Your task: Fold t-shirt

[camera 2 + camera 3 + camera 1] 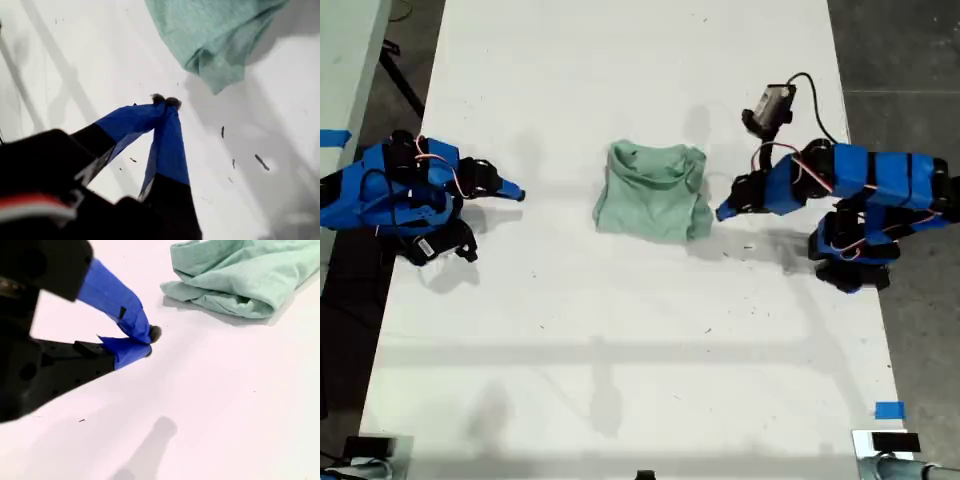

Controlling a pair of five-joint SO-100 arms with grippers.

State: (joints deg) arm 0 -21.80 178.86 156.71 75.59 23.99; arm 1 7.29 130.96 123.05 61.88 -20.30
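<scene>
Legible text, labels, brands, numbers, signs: none in any view. T-shirt [653,191]: plain cloth, no print. Table [620,350]: only small dark specks, no lettering. Blue tape [889,410] at the exterior view's lower right: blank. Arms: blue and black casings, no readable markings.

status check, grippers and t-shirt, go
My first gripper shut, empty, close beside the t-shirt, not touching. My second gripper shut, empty, farther off. T-shirt folded into a rumpled bundle mid-table. Nothing in the way.
</scene>
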